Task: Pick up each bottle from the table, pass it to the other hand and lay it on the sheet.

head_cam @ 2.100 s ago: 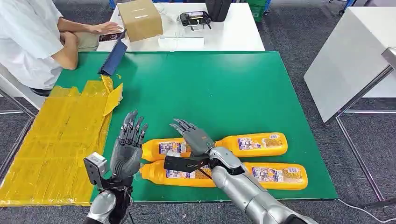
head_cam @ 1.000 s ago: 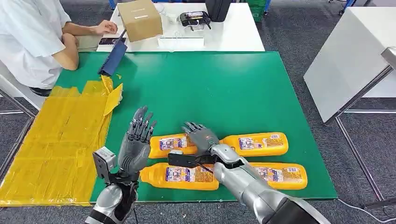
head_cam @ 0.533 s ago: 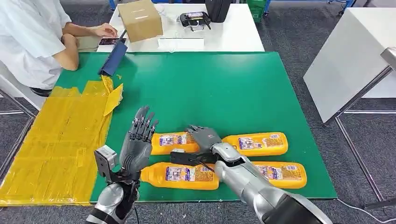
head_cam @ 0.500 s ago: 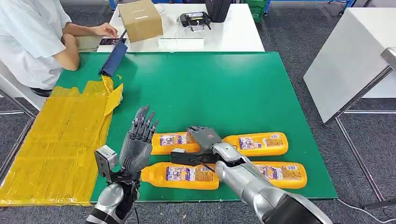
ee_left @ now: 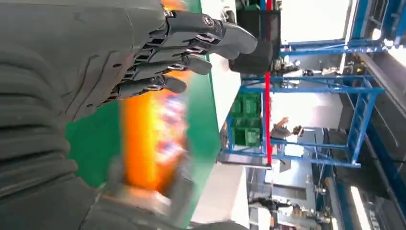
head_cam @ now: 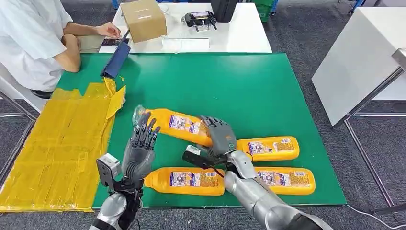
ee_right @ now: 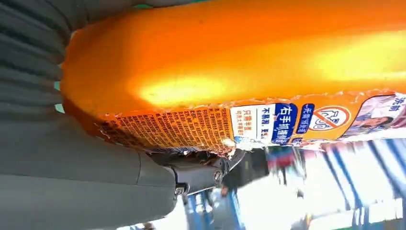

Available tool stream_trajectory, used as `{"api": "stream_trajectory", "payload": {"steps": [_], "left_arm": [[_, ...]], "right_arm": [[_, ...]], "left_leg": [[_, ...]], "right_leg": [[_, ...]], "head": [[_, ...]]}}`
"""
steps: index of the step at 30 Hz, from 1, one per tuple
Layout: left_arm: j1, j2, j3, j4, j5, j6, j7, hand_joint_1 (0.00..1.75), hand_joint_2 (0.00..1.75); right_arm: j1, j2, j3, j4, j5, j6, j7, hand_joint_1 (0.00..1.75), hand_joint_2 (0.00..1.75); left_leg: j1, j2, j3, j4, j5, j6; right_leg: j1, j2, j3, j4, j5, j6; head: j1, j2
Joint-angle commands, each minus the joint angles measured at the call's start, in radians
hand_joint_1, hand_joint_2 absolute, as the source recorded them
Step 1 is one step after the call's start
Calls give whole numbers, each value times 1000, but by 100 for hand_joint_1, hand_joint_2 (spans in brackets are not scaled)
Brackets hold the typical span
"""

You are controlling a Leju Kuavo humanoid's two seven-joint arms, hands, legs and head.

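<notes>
Lifted off the worktop [head_cam: 268,86] since the earlier frame: bottle [head_cam: 179,125], gripped in right hand [head_cam: 221,136], tilted mid-frame above the green. Left hand [head_cam: 140,149] open, fingers spread, just under its cap end. Sheet waiting at left.

Green table [head_cam: 230,86] w/ 3 bottles [head_cam: 184,180], sheet [head_cam: 57,148]

A robotics lab or test workshop, going by the fittings. Green work mat [head_cam: 230,91] over a table, yellow sheet [head_cam: 57,148] taped beside it. White tables [head_cam: 239,33] on grey carpet [head_cam: 311,48], with a cardboard box [head_cam: 143,19] and a handheld controller [head_cam: 198,19]. Blue metal racking [ee_left: 311,120] and green crates [ee_left: 246,120] behind. Seated person [head_cam: 33,43] at a phone [head_cam: 111,42].
</notes>
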Motion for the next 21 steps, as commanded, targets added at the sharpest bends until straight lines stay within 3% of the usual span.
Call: {"api": "stream_trajectory", "payload": {"steps": [1, 6, 10, 12, 14, 17, 21], "left_arm": [[27, 18, -5, -24, -34, 35, -10, 0, 175], [27, 18, -5, -24, -34, 35, -10, 0, 175], [36, 24, 2, -37, -40, 57, -9, 0, 175], [45, 30, 12, -48, -42, 61, -8, 0, 175], [42, 37, 22, -48, -50, 77, 5, 0, 175], [0, 46, 25, -10, -64, 97, 14, 0, 175], [-57, 50, -3, 19, -88, 108, 21, 0, 175]], "right_arm": [[220, -25, -335, -515, -222, -5, -78, 175, 175], [220, -25, -335, -515, -222, -5, -78, 175, 175], [279, -1, -392, -623, -392, 17, -172, 175, 175], [329, -5, -371, -715, -472, 117, -182, 175, 175], [370, -21, -273, -779, -514, 270, -162, 175, 175], [372, -28, -116, -738, -544, 423, -137, 175, 175], [324, -43, 63, -648, -520, 510, -173, 175, 175]], "left_leg": [[1, -4, 3, 0, -2, -1], [0, -2, 2, 0, -2, -1], [1, -3, 4, 1, -3, -2], [0, -2, 0, -1, -1, -1], [0, -1, 1, 0, -2, -1], [1, 0, 2, 0, -2, -1], [1, 0, 3, 0, -2, -2]], "right_leg": [[0, 2, 4, 0, -3, -1], [0, 4, 2, 0, -1, -1], [0, 5, 4, 1, -3, -2], [-1, 1, 0, 0, -1, -1], [0, 3, 1, 0, -1, -1], [0, 5, 1, 0, -1, -1], [1, 6, 2, 0, -1, -2]], "head": [[0, 0], [0, 0], [0, 0], [0, 0], [0, 0], [0, 0], [0, 0]]}}
